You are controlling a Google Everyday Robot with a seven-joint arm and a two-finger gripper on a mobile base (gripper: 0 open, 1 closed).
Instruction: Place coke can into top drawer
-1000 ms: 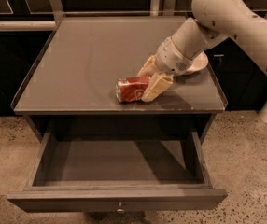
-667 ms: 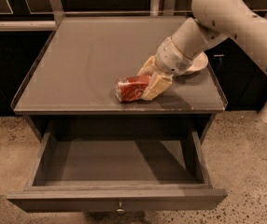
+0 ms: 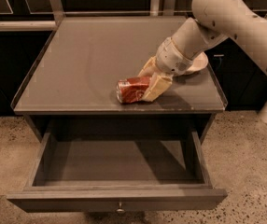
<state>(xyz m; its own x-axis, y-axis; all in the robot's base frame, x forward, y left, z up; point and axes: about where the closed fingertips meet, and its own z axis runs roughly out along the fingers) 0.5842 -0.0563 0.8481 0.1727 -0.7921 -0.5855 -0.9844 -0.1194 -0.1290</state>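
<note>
Coke can point(image 3: 130, 90) lies on its side near the front edge of the grey cabinet top point(image 3: 87, 50). Gripper point(image 3: 144, 86) is down at the can's right end, one cream finger point(image 3: 156, 87) in front and one behind, both pressed to the can. Arm point(image 3: 236, 17) comes in from upper right. Cream bowl point(image 3: 200, 62) sits behind the wrist (mostly hidden). Top drawer point(image 3: 117, 198) is pulled fully open below, inside bare, small knob point(image 3: 120, 210) at front centre. Speckled floor point(image 3: 248, 148).

You see dark cabinets point(image 3: 3, 73) behind the gripper fingers point(image 3: 156, 87) clasping the coke can point(image 3: 131, 88) on the grey counter point(image 3: 87, 55), speckled stone floor point(image 3: 248, 162) below them.
</note>
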